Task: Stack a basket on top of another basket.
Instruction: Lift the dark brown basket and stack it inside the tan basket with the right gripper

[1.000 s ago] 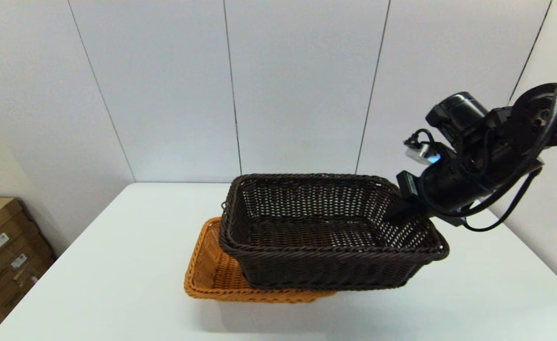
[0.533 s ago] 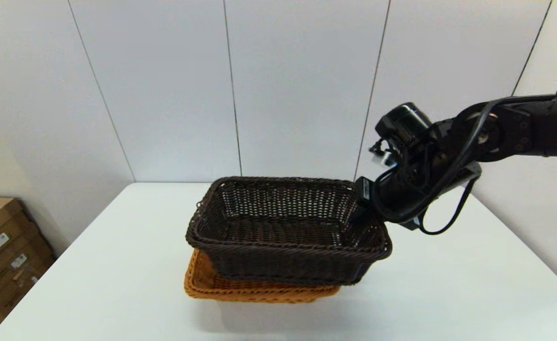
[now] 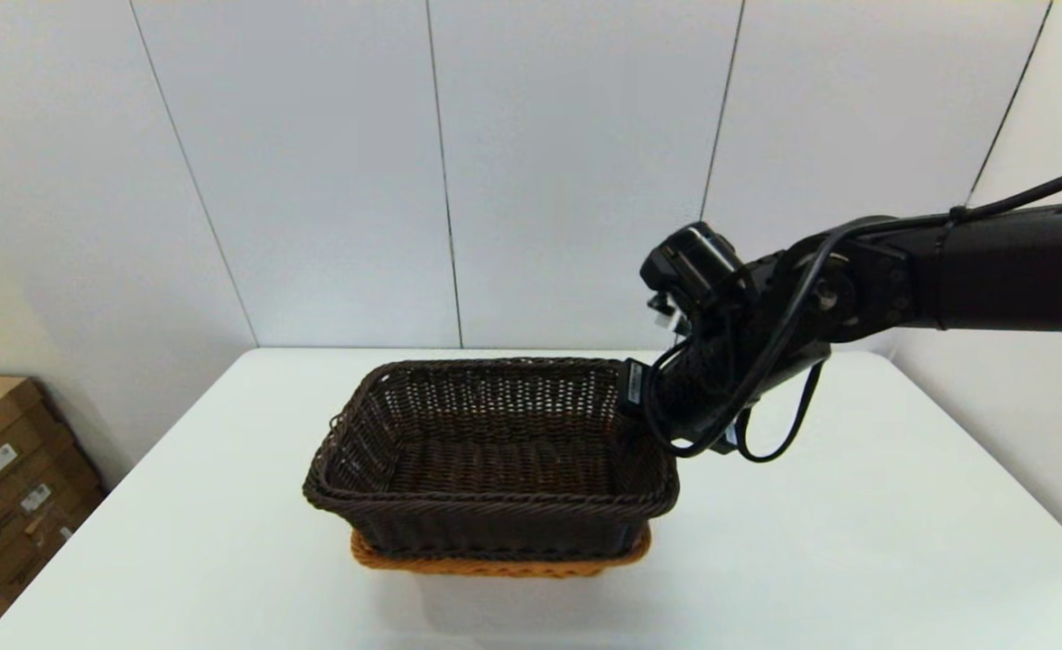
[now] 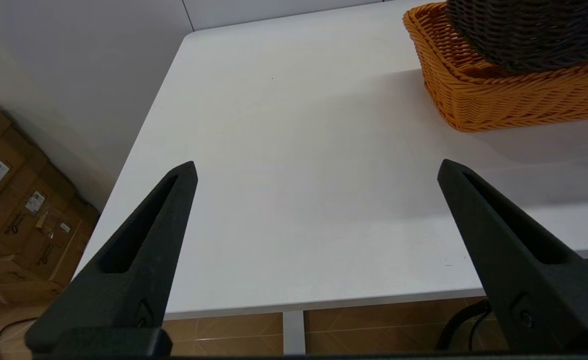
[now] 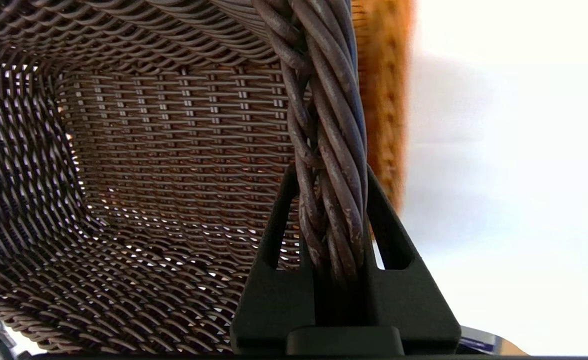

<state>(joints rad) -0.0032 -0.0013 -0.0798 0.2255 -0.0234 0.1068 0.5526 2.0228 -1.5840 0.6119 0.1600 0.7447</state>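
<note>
- Head view: the right gripper [image 3: 647, 408] pinches the right-hand short rim of the dark brown basket [image 3: 490, 460], which sits over the orange-tan basket [image 3: 495, 566] on the white table [image 3: 856, 542]. Only a strip of the orange-tan rim shows beneath the front edge, so the two are close to aligned. The dark basket appears offset slightly toward the robot's left; it is not yet seated. Gripping one end wall leaves the basket's underside free to nest.
- Head view, surroundings: cardboard boxes [image 3: 7, 487] stand on the floor off the table's left side, well apart from the baskets. Nothing lies between the baskets and the table edges.
- Left wrist view: the left gripper [image 4: 316, 170] hangs beyond the table's near edge with its fingers spread wide, holding nothing. The orange-tan basket [image 4: 504, 100] rests on the table with the dark basket [image 4: 534, 35] held above its rim. The arm is judged parked, clear of the stacking path.
- Right wrist view: both fingers [image 5: 284, 220] are closed tight on the braided rim [image 5: 331, 165], one inside the wall and one outside. The orange-tan weave [image 5: 386, 100] shows just beyond the rim, confirming overlap on this side. The outer finger sits above the orange-tan basket's wall and may obstruct full seating until release.
</note>
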